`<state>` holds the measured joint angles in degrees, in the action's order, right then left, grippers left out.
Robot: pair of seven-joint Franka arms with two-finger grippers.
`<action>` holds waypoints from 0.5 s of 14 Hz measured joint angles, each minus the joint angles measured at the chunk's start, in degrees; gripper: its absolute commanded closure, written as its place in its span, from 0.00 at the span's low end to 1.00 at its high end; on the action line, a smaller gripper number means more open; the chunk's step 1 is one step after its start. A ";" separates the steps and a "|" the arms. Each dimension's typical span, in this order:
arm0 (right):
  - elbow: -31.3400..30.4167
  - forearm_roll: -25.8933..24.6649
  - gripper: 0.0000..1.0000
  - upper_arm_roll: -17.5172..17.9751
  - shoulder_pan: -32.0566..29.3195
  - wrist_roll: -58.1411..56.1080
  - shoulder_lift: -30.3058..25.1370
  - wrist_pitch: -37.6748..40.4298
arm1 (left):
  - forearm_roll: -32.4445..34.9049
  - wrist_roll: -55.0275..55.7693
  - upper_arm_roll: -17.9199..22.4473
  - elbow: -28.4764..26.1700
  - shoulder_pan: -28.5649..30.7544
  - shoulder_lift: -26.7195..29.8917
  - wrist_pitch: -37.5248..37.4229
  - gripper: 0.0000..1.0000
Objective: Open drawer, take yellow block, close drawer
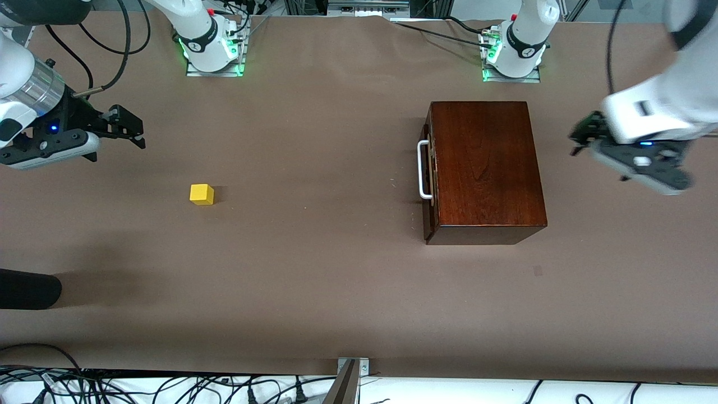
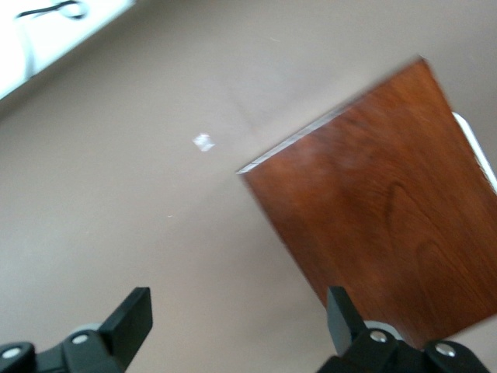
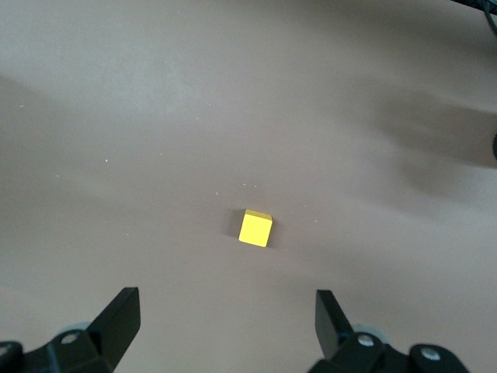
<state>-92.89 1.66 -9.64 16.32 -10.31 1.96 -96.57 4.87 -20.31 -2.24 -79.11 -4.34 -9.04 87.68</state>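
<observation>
The dark mahogany box (image 1: pixel 485 168) stands on the brown table toward the left arm's end. Its drawer is shut; only the dark front and the white bar handle (image 1: pixel 423 170) show, facing the right arm's end. The pale tray is hidden. The yellow block (image 1: pixel 202 194) lies on the bare table toward the right arm's end, outside the box. My right gripper (image 1: pixel 132 132) is open and empty, up in the air beside the block; the block (image 3: pixel 255 228) lies ahead of its fingers (image 3: pixel 116 315). My left gripper (image 1: pixel 580 137) is open and empty beside the box (image 2: pixel 388 210).
A dark rounded object (image 1: pixel 28 289) juts in at the table's edge at the right arm's end, nearer the camera than the block. A metal bracket (image 1: pixel 350 376) sits at the table's near edge. Cables run along the near edge and by the arm bases.
</observation>
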 measured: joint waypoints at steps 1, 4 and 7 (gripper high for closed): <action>0.11 -0.17 0.00 0.02 0.02 0.00 0.07 0.00 | -0.96 3.91 1.14 -3.27 0.57 2.62 2.17 0.00; 0.38 -0.90 0.00 0.05 0.04 0.00 0.69 0.20 | -2.75 20.35 2.97 -11.38 0.55 9.76 3.88 0.00; 0.58 -1.60 0.00 -0.11 0.03 0.00 0.90 0.44 | -2.78 23.62 3.01 -15.99 0.47 11.43 4.82 0.00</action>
<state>-92.31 0.06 -9.75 16.35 -10.31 2.86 -96.13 2.09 3.31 0.78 -95.09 -3.87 2.38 92.50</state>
